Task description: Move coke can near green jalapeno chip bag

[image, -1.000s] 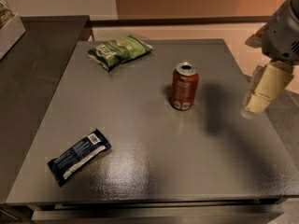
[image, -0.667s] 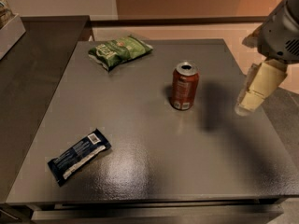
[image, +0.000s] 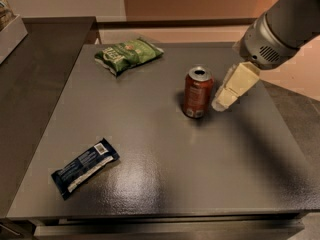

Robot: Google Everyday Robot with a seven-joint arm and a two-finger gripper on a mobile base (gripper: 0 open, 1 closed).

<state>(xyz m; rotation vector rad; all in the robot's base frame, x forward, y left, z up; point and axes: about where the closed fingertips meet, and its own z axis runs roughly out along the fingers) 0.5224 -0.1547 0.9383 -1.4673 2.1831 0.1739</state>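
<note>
The red coke can (image: 198, 92) stands upright near the middle of the dark grey table (image: 165, 154), silver top up. The green jalapeno chip bag (image: 128, 55) lies flat at the far left part of the table, well apart from the can. My gripper (image: 226, 96) comes in from the upper right on a grey arm; its cream-coloured fingers (image: 235, 85) hang just to the right of the can, close to its side. It holds nothing that I can see.
A dark blue wrapper with a white stripe (image: 84, 167) lies at the near left of the table. A darker counter (image: 35, 74) runs along the left, with a pale box (image: 9, 31) at its far end.
My gripper has moved left and lower, from well to the right of the can to right beside it. The can, bag and wrapper have not moved.
</note>
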